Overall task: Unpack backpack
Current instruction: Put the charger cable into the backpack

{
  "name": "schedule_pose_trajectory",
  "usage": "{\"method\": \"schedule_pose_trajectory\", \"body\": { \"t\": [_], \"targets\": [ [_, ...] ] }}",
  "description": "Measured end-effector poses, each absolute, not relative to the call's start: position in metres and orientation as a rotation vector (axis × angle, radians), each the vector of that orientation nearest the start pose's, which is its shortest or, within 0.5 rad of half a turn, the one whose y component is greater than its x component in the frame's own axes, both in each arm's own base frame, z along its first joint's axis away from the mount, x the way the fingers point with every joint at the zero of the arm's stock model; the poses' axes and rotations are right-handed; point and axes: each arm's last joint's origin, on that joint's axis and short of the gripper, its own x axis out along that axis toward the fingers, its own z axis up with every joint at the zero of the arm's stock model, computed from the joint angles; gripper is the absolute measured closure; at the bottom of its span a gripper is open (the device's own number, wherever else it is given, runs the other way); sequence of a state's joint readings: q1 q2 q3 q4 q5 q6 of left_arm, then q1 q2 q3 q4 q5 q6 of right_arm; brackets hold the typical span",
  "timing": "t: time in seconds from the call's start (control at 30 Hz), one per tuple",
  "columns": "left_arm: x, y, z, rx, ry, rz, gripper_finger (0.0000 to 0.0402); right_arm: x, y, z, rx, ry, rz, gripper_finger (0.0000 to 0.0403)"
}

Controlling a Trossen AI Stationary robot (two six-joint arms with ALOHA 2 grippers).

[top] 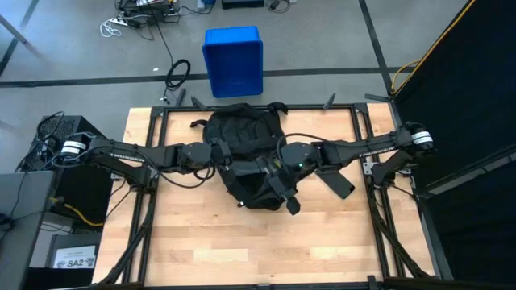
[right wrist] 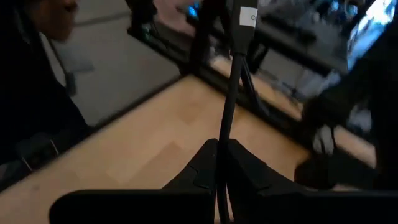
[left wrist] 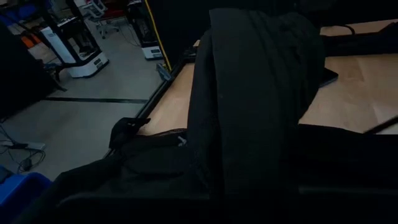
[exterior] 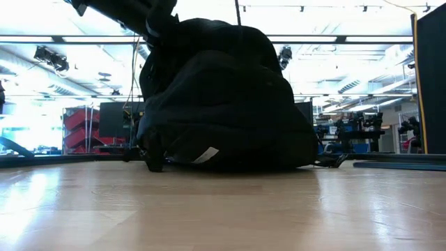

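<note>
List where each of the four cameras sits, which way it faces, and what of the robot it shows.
High: overhead, looking straight down; both arms meet over the backpack on the table.
Low: at tabletop height, looking level at the backpack; an arm enters from above.
Left wrist: looks across the backpack toward the floor.
Right wrist: looks past the shut right end effector at the tabletop.
Shared: high and low both show the backpack.

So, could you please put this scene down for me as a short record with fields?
table: light wooden tabletop in a black frame
main item: large black soft fabric backpack, lying at the middle of the far half
left hand: shut, over the backpack
right hand: shut, fingers pressed together, a thin black cable running up from them
off the table: blue plastic bin on the floor beyond the far edge
</note>
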State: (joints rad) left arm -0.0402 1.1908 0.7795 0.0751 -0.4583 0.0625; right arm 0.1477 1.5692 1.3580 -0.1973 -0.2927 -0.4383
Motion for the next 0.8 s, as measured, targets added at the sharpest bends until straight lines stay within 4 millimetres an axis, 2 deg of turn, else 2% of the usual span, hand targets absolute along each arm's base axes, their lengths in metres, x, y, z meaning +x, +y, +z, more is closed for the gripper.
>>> {"method": "schedule_pose_trajectory", "body": {
  "t": [0.27, 0.47, 0.63, 0.8],
  "targets": [
    [0.259, 0.002, 0.275, 0.134, 0.339, 0.406, 0.0402, 0.349, 0.049, 0.29, -0.351, 0.498, 0.376, 0.0403],
    [0.26, 0.002, 0.276, 0.126, 0.322, 0.409, 0.0402, 0.343, 0.027, 0.257, -0.286, 0.619, 0.224, 0.0403],
    [0.261, 0.002, 0.281, 0.111, 0.269, 0.401, 0.0402, 0.34, 0.005, 0.241, -0.21, 0.633, 0.111, 0.0403],
    [0.264, -0.001, 0.286, 0.085, 0.214, 0.285, 0.0402, 0.34, -0.014, 0.234, -0.146, 0.568, -0.007, 0.0403]
  ]
}}
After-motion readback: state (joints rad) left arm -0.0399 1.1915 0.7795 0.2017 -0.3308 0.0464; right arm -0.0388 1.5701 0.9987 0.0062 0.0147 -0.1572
